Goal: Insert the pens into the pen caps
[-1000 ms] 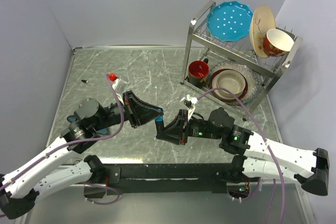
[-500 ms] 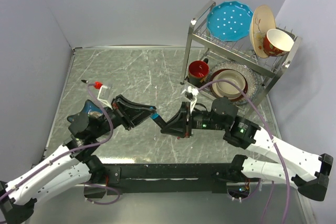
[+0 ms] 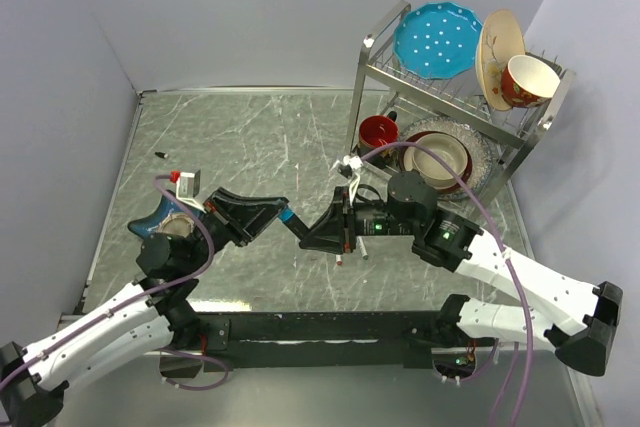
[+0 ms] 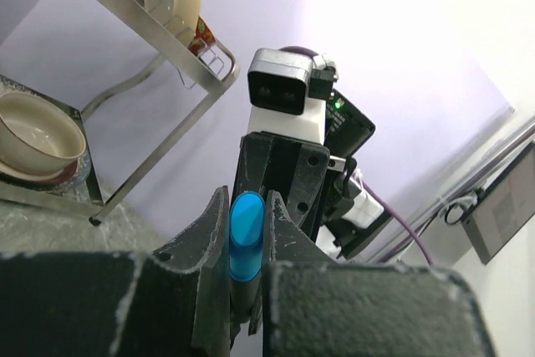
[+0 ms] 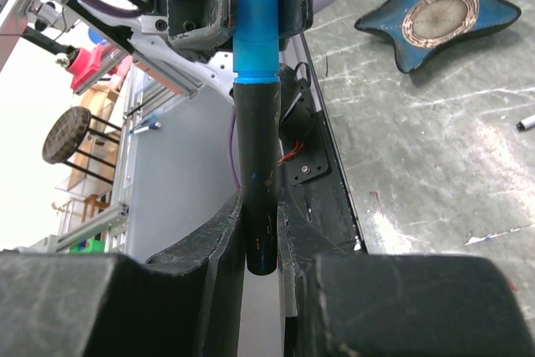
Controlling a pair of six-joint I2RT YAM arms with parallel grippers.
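Note:
The thick black-barrelled marker (image 5: 257,173) is clamped in my right gripper (image 5: 259,215), which is shut on its barrel. The blue cap (image 5: 256,27) sits on the marker's far end. My left gripper (image 4: 247,206) is shut on that blue cap (image 4: 246,236). In the top view the left gripper (image 3: 277,213) and the right gripper (image 3: 313,235) meet tip to tip above the middle of the table, with the blue cap (image 3: 287,215) between them. A thin white pen with a dark tip (image 5: 525,123) lies on the table. A tiny black piece (image 3: 160,155) lies at the far left.
A blue star-shaped dish (image 3: 160,219) lies on the table under the left arm and also shows in the right wrist view (image 5: 443,18). A metal dish rack (image 3: 520,137) with plates, bowls and a red mug (image 3: 378,134) stands at the back right. Small pen parts (image 3: 340,259) lie under the right gripper.
The two grippers have shifted a little, with cap and marker still together. The left wrist has swung back and lower to the left.

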